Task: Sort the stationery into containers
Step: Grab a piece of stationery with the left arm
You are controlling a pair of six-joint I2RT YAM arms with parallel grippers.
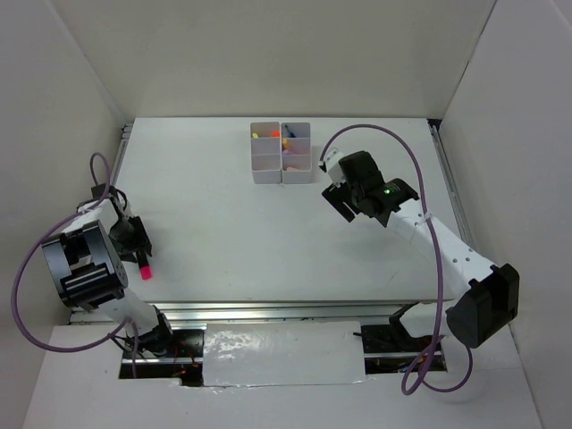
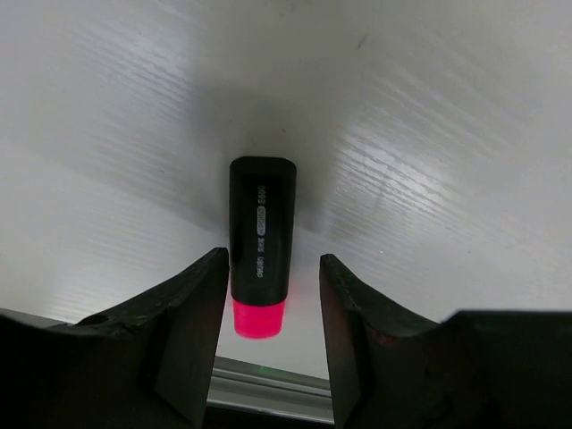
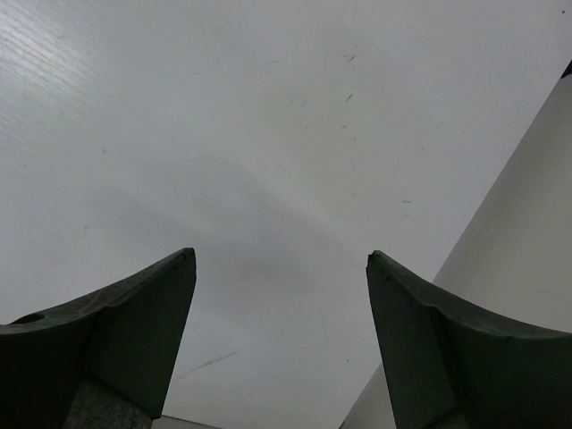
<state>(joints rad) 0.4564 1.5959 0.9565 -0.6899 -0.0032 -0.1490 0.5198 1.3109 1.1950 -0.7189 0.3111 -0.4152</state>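
Lower left of top view: left hand (image 1: 139, 253), jaws apart astride the pink marker (image 2: 261, 241) on the table (image 2: 429, 134), seemingly lining up a grasp; right hand (image 3: 281, 268) spread, empty.

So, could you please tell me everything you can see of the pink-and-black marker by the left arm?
The marker is short and stubby: a glossy black plastic body with faint print and a bright pink end. It lies flat on the white table, between the open fingers of the left end effector.
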